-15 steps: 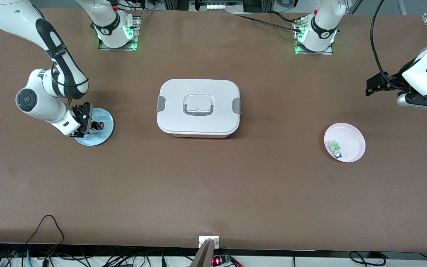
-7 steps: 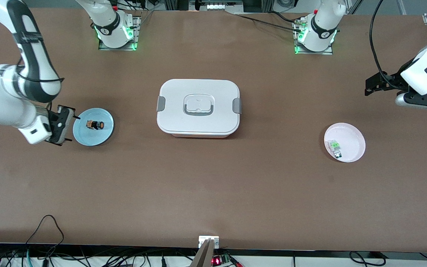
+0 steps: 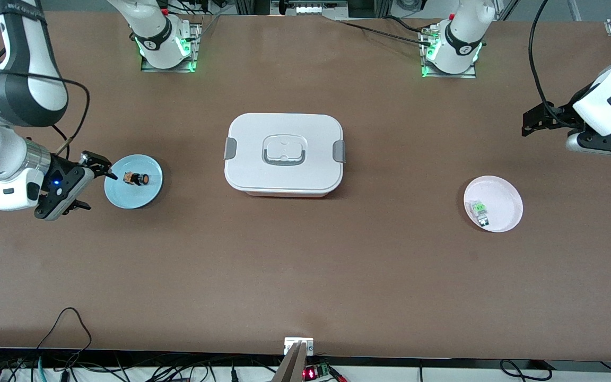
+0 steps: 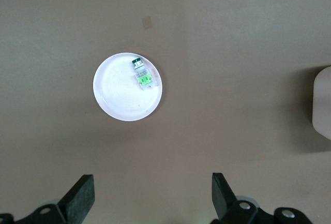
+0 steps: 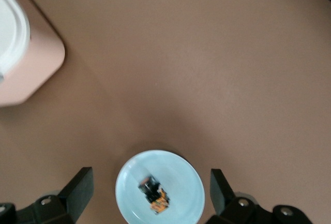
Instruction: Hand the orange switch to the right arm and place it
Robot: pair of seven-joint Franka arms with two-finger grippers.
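The orange switch lies on a light blue plate toward the right arm's end of the table. In the right wrist view the switch lies on its side on the plate, between the spread fingers and well below them. My right gripper is open and empty, raised over the table at the plate's edge; it also shows in the right wrist view. My left gripper is open and empty, held high over the left arm's end of the table, and shows in the left wrist view.
A white lidded box with grey clasps stands mid-table. A pale pink plate holding a small green-and-clear component sits toward the left arm's end; the left wrist view shows the plate and the component.
My right gripper has drawn back from the switch on the blue plate and off past the plate's edge. The switch stays on the plate. The left arm has hardly moved.
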